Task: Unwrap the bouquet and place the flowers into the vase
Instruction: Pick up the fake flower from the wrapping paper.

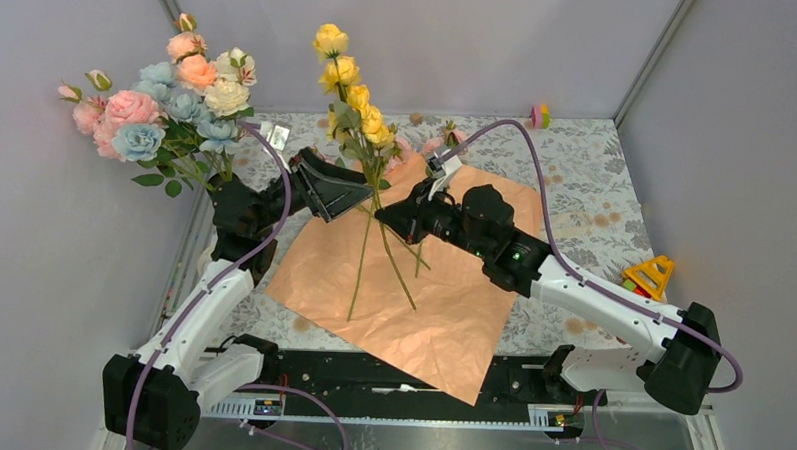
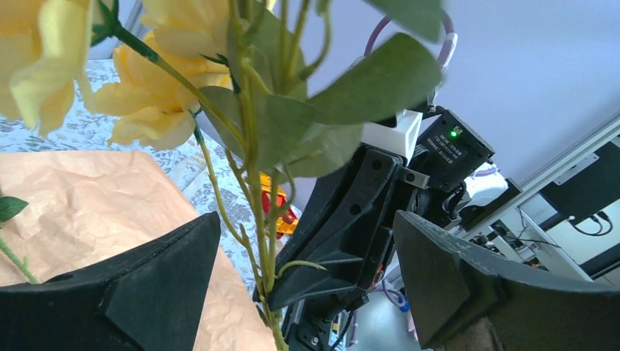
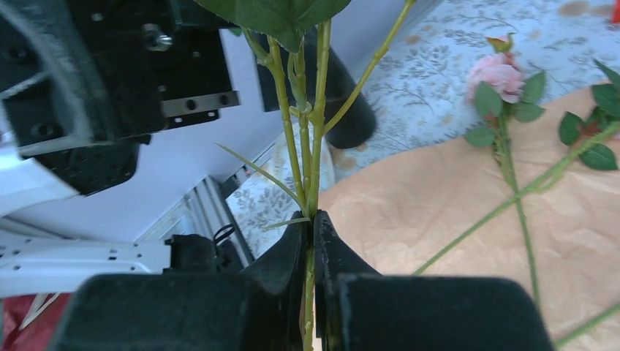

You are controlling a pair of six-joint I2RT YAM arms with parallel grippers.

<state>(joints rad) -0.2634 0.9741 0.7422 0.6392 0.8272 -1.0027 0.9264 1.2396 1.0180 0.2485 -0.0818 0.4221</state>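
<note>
Above the middle of the spread kraft paper [image 1: 442,307], a spray of yellow roses [image 1: 357,95] clamped at mid-stem in the right claw [image 1: 383,212], jaws pinched together on the green stems. Long axis near upright, heads high, cut ends trailing down toward the paper; touching it or not, cannot tell. Just left of the stems, the left claw [image 1: 341,191], jaws spread wide and facing the spray, stems dead ahead of the gap in the left wrist view but seemingly not yet between the fingers. Farther left, at the left edge of the lace-covered worktop [image 1: 586,182], the black vase [image 3: 349,110], largely lost from above against the dark links of the left arm [image 1: 207,298], already carrying pink, peach, pale blue and cream roses [image 1: 179,102] that stand well proud of its mouth. So: vase to the left of the held spray, left arm nearer to it, left claw in between. Likely calls for a hand-over to the open claw or a carry leftward, stems kept vertical and lowered ends-first among those already in. On the paper's far side, several pink roses [image 3: 501,73] lying loose, not yet vased. Paper flat and fully opened. Off to the right, well apart, a yellow toy block [image 1: 651,276].
</note>
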